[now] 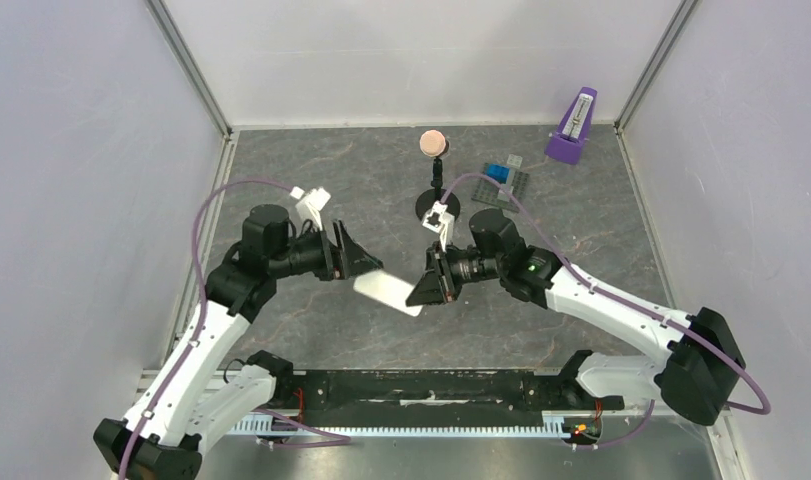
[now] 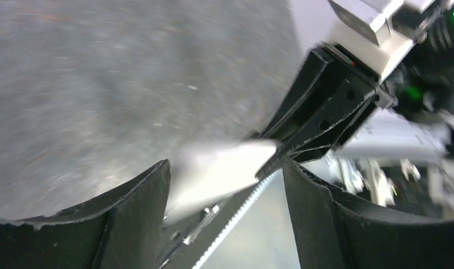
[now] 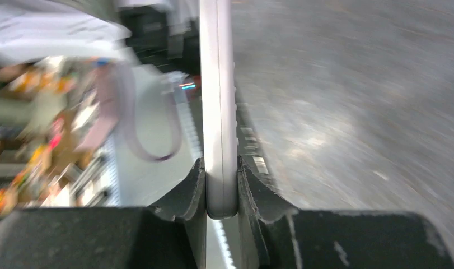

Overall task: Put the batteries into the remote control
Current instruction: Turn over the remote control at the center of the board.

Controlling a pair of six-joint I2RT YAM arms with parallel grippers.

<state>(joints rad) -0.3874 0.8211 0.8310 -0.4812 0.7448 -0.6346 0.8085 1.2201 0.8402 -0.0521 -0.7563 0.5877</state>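
Note:
The white remote control [image 1: 388, 292] hangs above the table's middle, plain back up, held at one end by my right gripper [image 1: 423, 291]. In the right wrist view the remote [image 3: 218, 101] stands edge-on, clamped between the fingers of the right gripper [image 3: 221, 185]. My left gripper [image 1: 366, 262] is open just beyond the remote's other end. In the left wrist view the remote [image 2: 216, 171] lies past the left gripper's [image 2: 226, 174] spread fingers, not touched by them. The batteries are out of view.
A black stand with a pink ball [image 1: 434, 143] is behind the grippers. A grey plate with blue blocks [image 1: 501, 182] and a purple metronome [image 1: 573, 127] sit at the back right. A black rail [image 1: 431, 388] runs along the near edge.

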